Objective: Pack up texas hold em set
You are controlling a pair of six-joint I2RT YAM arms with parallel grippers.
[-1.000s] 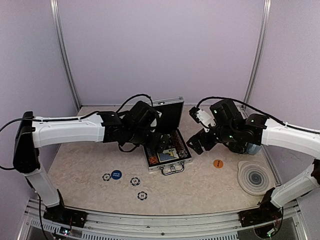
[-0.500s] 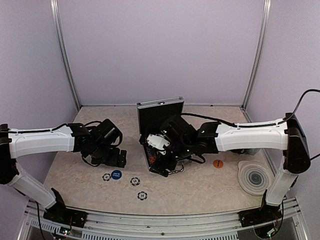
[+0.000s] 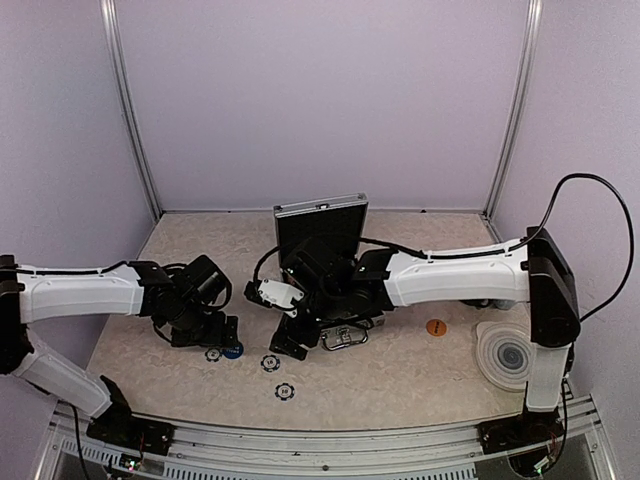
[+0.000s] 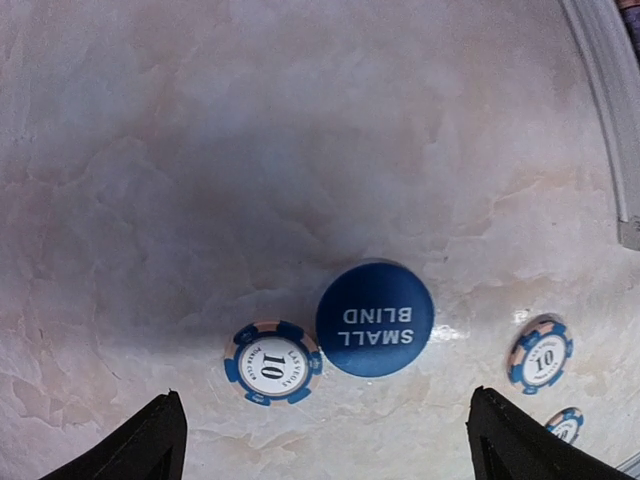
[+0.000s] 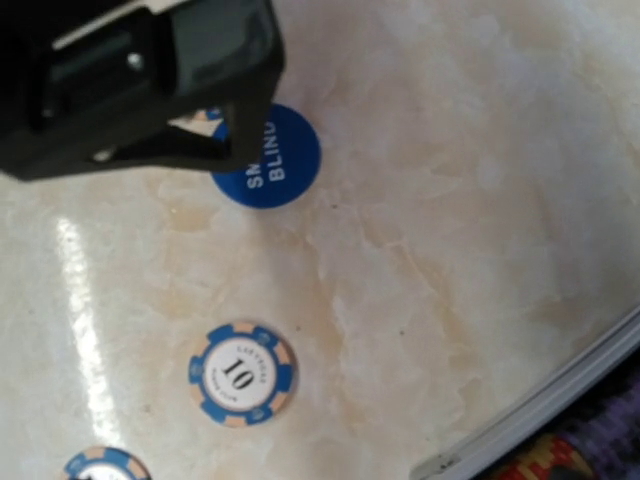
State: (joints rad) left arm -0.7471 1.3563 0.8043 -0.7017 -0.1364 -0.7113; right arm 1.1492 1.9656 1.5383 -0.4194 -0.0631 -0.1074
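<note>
Both arms have swung toward the loose pieces: left gripper (image 3: 208, 332) spread wide above the blue SMALL BLIND button (image 4: 375, 318) beside a 10 chip (image 4: 272, 362), right gripper (image 3: 290, 338) likewise spread, just front-left of the open case (image 3: 320, 225)

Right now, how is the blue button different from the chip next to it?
The button is plain blue and says SMALL BLIND; the chip has a white middle saying 10 and a striped rim. The button is wider than the chip. Both are round, lying flat.
</note>
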